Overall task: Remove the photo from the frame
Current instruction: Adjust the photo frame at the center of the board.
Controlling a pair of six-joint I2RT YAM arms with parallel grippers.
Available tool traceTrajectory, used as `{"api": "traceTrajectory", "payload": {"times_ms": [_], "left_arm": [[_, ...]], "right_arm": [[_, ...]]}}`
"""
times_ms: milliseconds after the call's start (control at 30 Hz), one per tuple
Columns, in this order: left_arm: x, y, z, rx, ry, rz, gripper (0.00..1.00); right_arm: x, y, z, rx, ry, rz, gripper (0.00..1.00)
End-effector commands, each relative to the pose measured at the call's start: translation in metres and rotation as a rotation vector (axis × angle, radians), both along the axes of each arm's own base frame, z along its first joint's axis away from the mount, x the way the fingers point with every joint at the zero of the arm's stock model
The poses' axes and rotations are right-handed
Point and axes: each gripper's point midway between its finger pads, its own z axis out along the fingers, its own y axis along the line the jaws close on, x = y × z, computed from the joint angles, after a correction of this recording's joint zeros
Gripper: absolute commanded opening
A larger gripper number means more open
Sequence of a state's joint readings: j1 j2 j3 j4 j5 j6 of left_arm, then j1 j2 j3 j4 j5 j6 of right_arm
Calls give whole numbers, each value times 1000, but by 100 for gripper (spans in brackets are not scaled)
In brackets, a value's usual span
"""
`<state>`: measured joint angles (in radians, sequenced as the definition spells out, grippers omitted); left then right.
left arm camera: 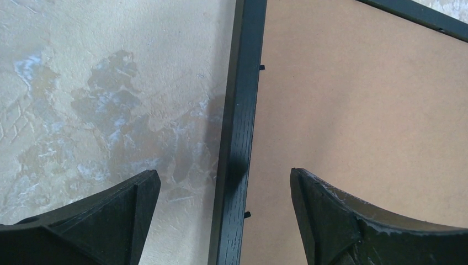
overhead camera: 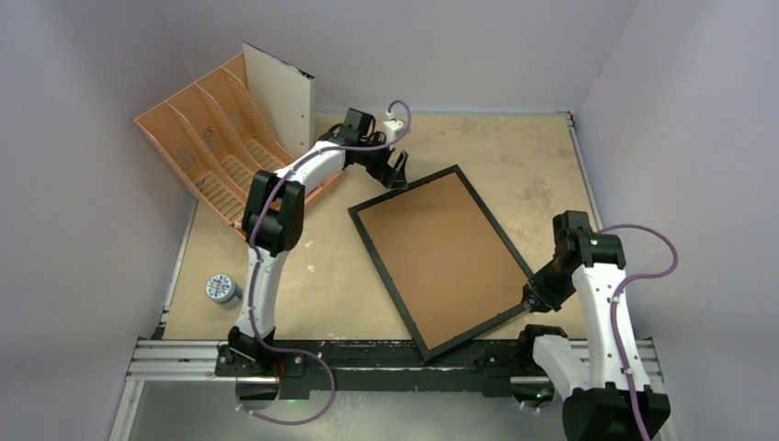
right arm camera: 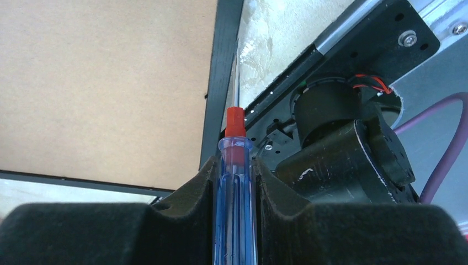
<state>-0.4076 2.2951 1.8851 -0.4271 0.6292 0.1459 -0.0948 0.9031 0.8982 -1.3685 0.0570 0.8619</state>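
left gripper point(left arm camera: 223, 175) agape over the frame point(left arm camera: 243, 83), right gripper point(right arm camera: 234, 165) tight around, perhaps, a screwdriver point(right arm camera: 235, 212)

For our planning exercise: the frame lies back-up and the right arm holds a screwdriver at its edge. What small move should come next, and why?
Probably slide the screwdriver tip inward across the frame rail to a retaining tab. The backing board is still in, tabs appear to hold it, and the tip sits beside the rail's outer edge.

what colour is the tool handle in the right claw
The thin plastic tool handle is clear blue, red-tipped; right wrist view.
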Motion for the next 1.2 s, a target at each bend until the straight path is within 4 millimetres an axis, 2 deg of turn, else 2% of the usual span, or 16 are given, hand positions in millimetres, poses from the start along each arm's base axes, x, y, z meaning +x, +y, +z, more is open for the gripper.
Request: {"api": "traceTrajectory", "payload": {"times_ms": [0, 233, 333, 567, 733, 800, 967, 1167], "left_arm": [[-2, -3, -10, -21, -5, -48, 92], [-11, 0, -28, 3, 45, -63, 92], [-15, 3, -34, 17, 65, -56, 92], [-29, 9, -45, 39, 122, -56, 90], [-49, 14, -40, 32, 172, -62, 89], [-57, 19, -39, 35, 200, -40, 88], [-82, 31, -42, 40, 273, 23, 86], [-102, 50, -36, 74, 280, 114, 85]], "right_arm": [[-17, 6, -9, 27, 111, -49, 0], [-3, 4, -13, 18, 43, -52, 0], [6, 10, -19, 59, 22, -42, 0], [40, 11, -21, 72, -91, -21, 0], [68, 15, -20, 106, -172, 26, 0], [86, 16, -18, 113, -244, 47, 0], [112, 19, -19, 139, -284, 101, 0], [156, 12, -13, 133, -362, 167, 0]]}}
